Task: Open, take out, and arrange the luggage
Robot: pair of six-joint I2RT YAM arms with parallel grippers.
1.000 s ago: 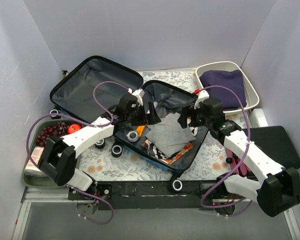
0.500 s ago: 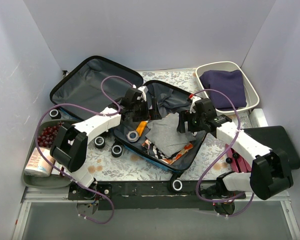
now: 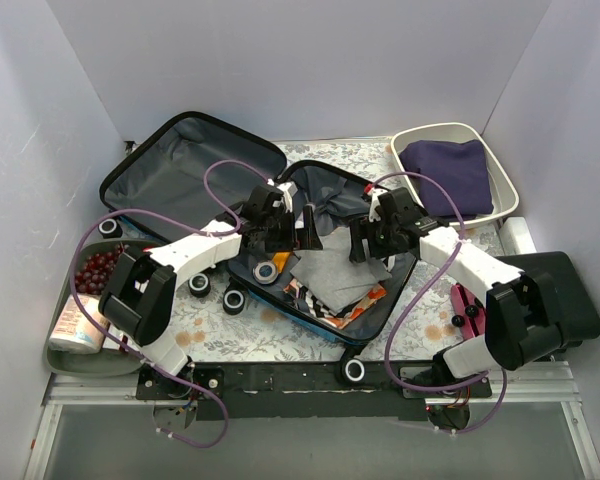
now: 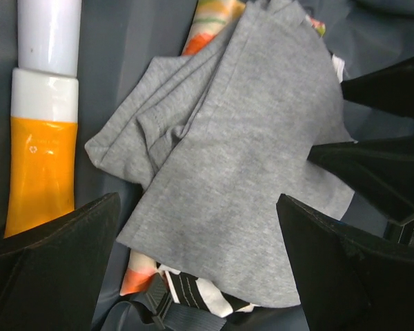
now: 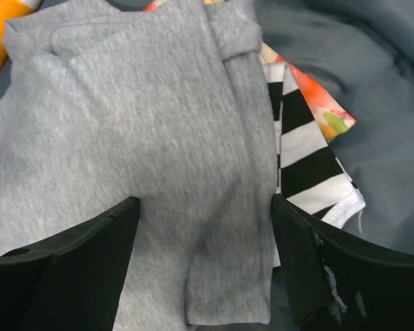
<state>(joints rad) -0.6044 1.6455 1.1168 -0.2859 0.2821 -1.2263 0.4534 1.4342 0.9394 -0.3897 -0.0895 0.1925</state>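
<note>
The luggage [image 3: 195, 175] lies open, its blue shell lined in dark grey. Its near half [image 3: 395, 290] holds a folded grey cloth [image 3: 330, 272] on top of striped and orange-patterned clothes. My left gripper [image 3: 305, 232] hangs open over the cloth's left side [image 4: 248, 152], with nothing between its fingers [image 4: 55, 269]. An orange and white tube [image 4: 45, 117] lies to its left. My right gripper [image 3: 365, 243] is open too and straddles the cloth's right end [image 5: 145, 158]. A black and white striped cloth [image 5: 303, 152] lies just beside its right finger [image 5: 352, 276].
A white tub [image 3: 502, 178] with a purple cloth [image 3: 450, 170] stands at the back right. At the left, a grey tray [image 3: 60, 355] holds red beads [image 3: 100, 265] and a white bottle [image 3: 75, 325]. The luggage's wheels stick out at its edges. A flat black case [image 3: 560, 290] is at the right.
My right arm has swung left and lowered its open gripper onto the grey cloth's right end. The left gripper has lowered slightly over the cloth and stayed open.
</note>
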